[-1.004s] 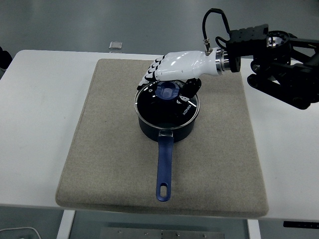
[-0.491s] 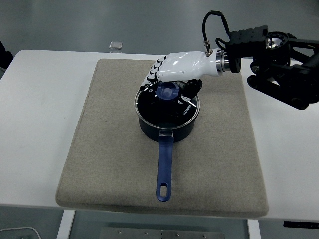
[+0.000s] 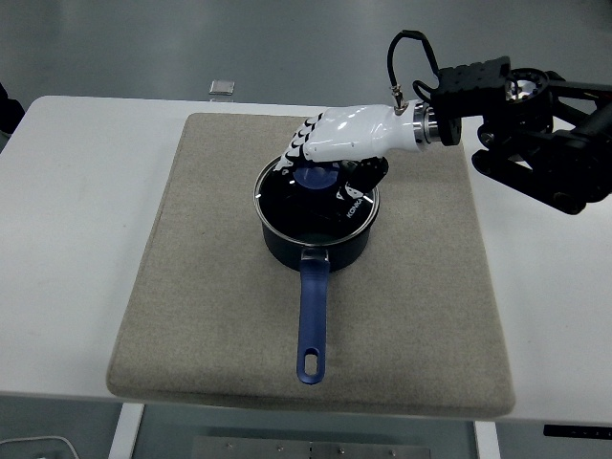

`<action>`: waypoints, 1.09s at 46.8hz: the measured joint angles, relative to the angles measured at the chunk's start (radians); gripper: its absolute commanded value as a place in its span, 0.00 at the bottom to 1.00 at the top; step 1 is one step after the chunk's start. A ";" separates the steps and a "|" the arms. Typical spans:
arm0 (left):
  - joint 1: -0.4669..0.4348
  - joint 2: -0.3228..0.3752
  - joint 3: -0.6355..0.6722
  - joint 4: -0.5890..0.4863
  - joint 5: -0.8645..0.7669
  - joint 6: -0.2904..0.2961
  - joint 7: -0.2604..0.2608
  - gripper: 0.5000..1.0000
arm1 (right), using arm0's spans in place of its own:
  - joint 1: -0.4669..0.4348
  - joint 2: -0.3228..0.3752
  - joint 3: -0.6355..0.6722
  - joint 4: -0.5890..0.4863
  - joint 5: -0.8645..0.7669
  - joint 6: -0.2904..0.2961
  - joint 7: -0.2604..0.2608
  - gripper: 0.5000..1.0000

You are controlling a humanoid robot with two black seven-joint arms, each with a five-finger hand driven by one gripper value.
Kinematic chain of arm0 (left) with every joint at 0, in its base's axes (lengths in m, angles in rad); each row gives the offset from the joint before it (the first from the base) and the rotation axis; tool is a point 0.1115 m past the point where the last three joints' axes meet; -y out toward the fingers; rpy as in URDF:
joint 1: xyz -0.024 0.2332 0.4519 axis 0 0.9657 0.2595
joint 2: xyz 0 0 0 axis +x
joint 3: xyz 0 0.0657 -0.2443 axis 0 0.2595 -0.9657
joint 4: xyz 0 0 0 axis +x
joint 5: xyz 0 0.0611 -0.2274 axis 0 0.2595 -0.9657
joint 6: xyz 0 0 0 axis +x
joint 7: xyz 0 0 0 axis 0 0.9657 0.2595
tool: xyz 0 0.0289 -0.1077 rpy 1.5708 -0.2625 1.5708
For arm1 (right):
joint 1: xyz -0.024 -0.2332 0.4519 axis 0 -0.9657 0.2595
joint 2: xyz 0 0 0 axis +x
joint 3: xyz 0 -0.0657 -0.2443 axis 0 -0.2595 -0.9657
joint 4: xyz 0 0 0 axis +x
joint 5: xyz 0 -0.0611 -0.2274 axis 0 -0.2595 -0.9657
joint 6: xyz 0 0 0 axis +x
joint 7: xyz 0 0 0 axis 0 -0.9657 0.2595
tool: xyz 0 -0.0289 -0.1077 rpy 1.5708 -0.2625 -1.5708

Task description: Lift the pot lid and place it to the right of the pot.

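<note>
Robot hand (image 3: 330,153): right one, white, reaching in from the right, fingers curled down around the knob (image 3: 314,176) on the lid.
Lid (image 3: 311,203): dark glass, steel rim, seated on the pot, seemingly a little tilted.
Pot (image 3: 316,239): dark blue, mid-mat, long blue handle (image 3: 312,320) pointing toward the near edge.
Mat (image 3: 210,287): beige, rectangular, under the pot.
Tabletop (image 3: 76,210): white, small grey object (image 3: 222,87) at the far edge.
</note>
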 measured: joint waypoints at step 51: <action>0.000 0.000 0.000 0.000 0.000 0.000 0.000 1.00 | 0.030 0.039 0.001 -0.027 0.002 0.033 0.000 0.00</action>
